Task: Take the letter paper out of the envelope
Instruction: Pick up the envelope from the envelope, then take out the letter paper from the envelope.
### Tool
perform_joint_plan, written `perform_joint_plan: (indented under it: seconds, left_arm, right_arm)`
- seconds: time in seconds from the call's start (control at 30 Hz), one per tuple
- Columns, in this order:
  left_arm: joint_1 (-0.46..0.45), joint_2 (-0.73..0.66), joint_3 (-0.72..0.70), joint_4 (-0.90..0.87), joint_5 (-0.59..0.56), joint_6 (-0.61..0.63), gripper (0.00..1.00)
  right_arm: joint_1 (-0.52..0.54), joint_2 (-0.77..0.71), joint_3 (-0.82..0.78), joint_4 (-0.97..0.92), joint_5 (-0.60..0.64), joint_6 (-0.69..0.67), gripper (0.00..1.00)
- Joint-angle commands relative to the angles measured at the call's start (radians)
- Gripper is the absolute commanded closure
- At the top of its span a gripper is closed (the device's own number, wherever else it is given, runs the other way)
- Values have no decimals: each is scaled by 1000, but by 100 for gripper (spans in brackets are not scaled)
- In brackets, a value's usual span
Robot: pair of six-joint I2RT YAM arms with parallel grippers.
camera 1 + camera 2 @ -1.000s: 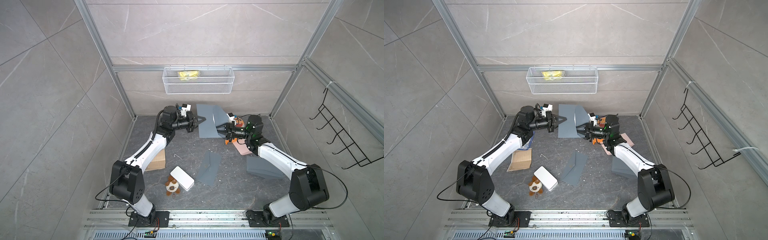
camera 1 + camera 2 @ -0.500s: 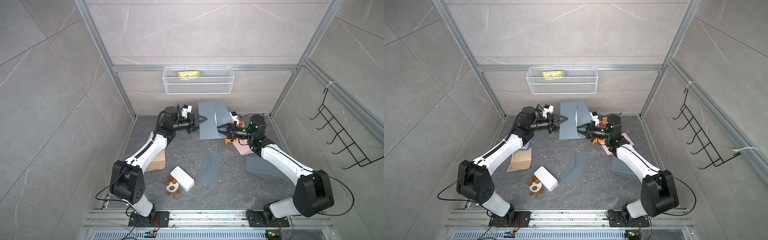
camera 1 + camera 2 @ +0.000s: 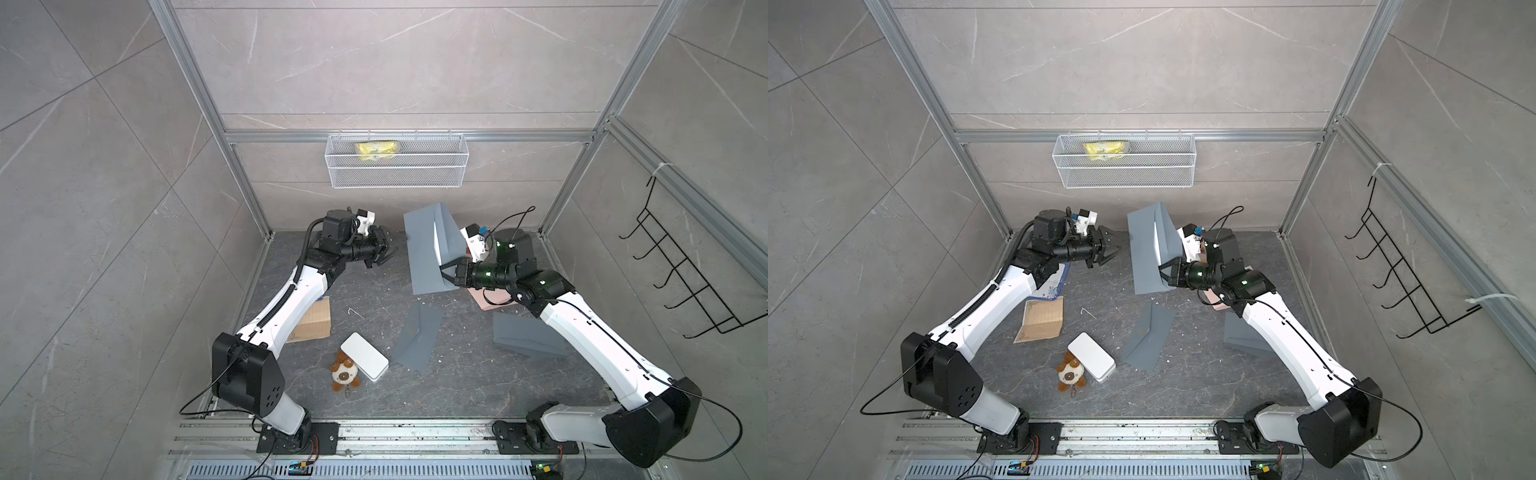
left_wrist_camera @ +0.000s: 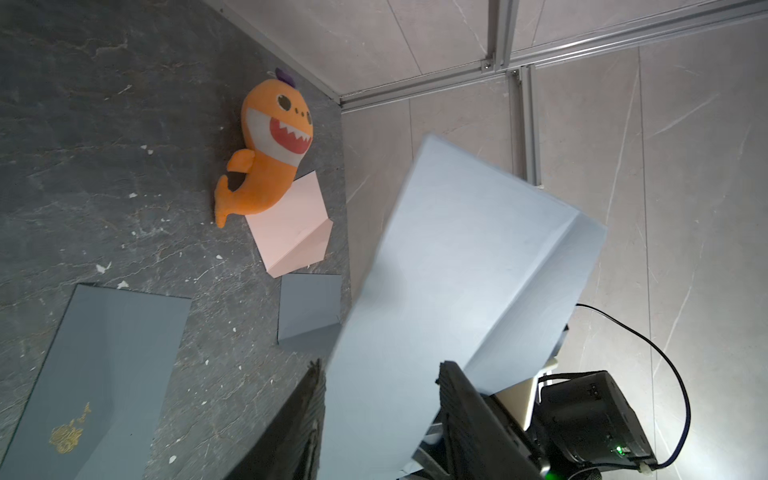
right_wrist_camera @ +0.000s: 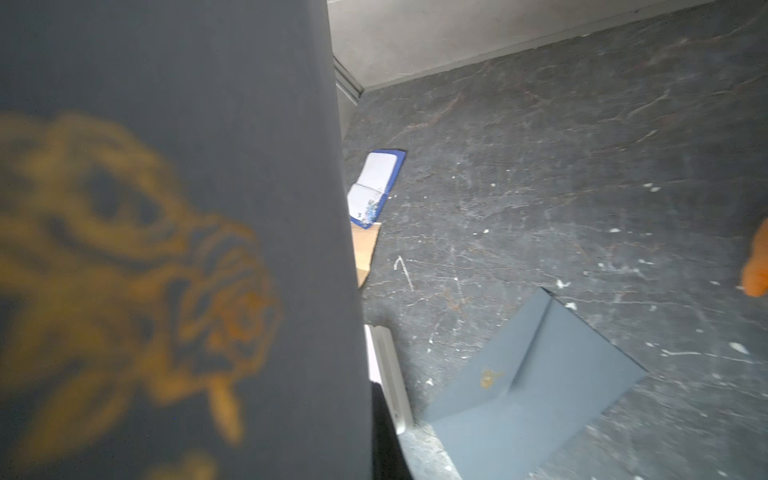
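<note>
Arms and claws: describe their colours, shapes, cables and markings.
The left arm and right arm have white links and black cylindrical joints. A ribbed black conduit runs along the left one; loose black cables loop from both shoulders. Green lights dot the right arm's joints. The left claw and right claw are black, two-fingered, each with a white camera mount behind.

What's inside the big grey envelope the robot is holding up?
A thin white edge of paper shows in the opening of the envelope, which the right gripper pinches. The rest of the sheet is hidden behind the grey sides, so you cannot see what is on it.
</note>
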Motion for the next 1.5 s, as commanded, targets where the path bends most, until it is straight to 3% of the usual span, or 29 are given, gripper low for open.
perform_joint_plan:
  seconds: [0.0,0.23,0.5,1.03,1.47]
  left_arm:
    - [-54,-2,91,-5,-19,-1,58]
    - [-137,45,188,-44,-76,-10,70]
    - [-183,76,250,-135,-122,4,81]
    - [-213,107,330,-321,-212,93,80]
    - [-225,138,377,-412,-274,155,75]
  right_arm:
    - [42,-20,36,-75,200,-124,100]
    - [95,-25,22,-70,339,-190,100]
    - [136,-25,4,-35,405,-229,100]
    - [217,2,45,-76,570,-313,100]
    - [250,0,55,-82,539,-289,100]
